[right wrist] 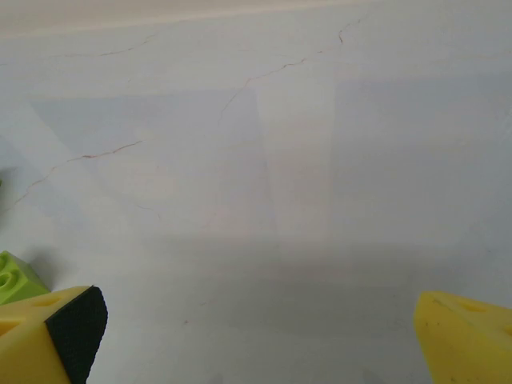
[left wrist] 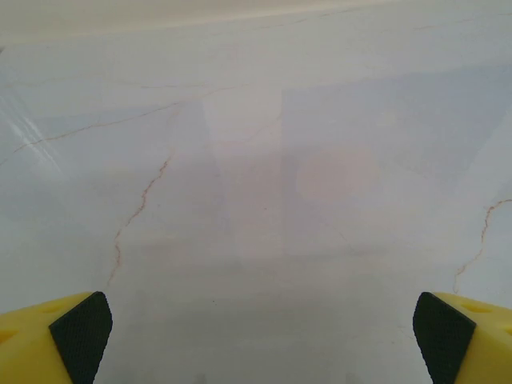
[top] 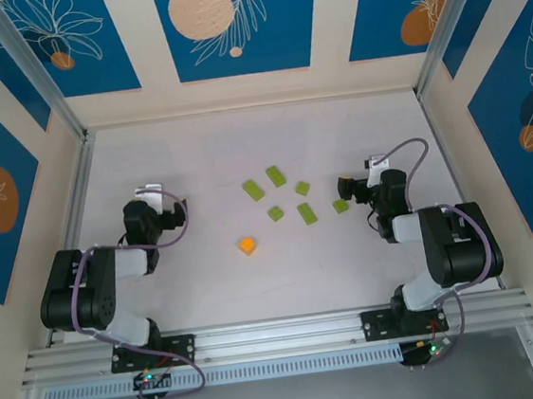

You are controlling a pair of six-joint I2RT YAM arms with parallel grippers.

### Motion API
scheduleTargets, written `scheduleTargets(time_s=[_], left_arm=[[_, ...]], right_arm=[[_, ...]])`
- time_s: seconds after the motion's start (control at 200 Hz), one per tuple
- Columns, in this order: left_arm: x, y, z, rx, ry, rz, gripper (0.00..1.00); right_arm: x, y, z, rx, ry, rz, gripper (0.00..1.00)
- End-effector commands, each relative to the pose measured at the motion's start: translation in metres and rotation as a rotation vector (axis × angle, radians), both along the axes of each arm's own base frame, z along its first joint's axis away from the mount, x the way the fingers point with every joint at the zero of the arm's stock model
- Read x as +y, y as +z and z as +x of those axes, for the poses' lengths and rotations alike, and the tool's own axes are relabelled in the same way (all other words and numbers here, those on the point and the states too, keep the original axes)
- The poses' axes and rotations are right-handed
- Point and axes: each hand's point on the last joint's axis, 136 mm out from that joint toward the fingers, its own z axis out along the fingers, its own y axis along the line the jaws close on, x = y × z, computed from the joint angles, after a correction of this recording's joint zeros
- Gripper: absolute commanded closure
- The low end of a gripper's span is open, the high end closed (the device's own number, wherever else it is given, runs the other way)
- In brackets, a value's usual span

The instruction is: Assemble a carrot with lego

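The lego is lying loose mid-bench, nothing joined: the orange cube (top: 247, 244) is sitting nearest the arms, with six lime-green bricks (top: 275, 176) scattered beyond it and to its right. One green brick (right wrist: 16, 276) is lying just beside the right fingers (top: 345, 189), which are gaping wide and holding nothing. The left fingers (top: 178, 214) are spread equally wide, well apart from the pieces. The bench (top: 209, 291) is showing pale, faintly veined. Blue leaf-patterned wall panels (top: 234, 22) are enclosing it.

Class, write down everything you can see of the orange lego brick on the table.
The orange brick is a tiny, cube-like piece of bright, plastic-looking material. It sits alone on the pale table, joined to nothing, closer to the near edge than the loose green bricks and apart from them. Only the table touches it. Its studs are too small to make out.
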Motion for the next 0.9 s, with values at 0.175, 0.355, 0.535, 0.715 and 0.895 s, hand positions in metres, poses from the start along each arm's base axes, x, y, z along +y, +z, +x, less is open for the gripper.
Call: scheduleTargets(time_s=[0.175,0.355,0.535,0.715,0.895], left_arm=[[-0.0026,0.0053,0.0032,-0.026,-0.020,0.008,0.01],[-0.0026,0.0046,0.0027,-0.024,-0.020,0.008,0.01],[-0.0030,0.0052,0.0031,-0.026,-0.021,0.008,0.01],[-0.0026,0.0050,0.0030,-0.024,-0.020,0.008,0.01],[0.0042,0.0123,0.0034,-0.014,0.032,0.025,0.01]], right_arm=[[0.0020,0.0131,0.0079,-0.044,0.014,0.011,0.00],[0.0023,0.0129,0.0079,-0.044,0.015,0.012,0.01],[0.0023,0.0129,0.0078,-0.043,0.015,0.011,0.00],[0.0028,0.0131,0.0079,-0.044,0.016,0.013,0.01],[0.0018,0.0138,0.0075,-0.047,0.012,0.013,0.05]])
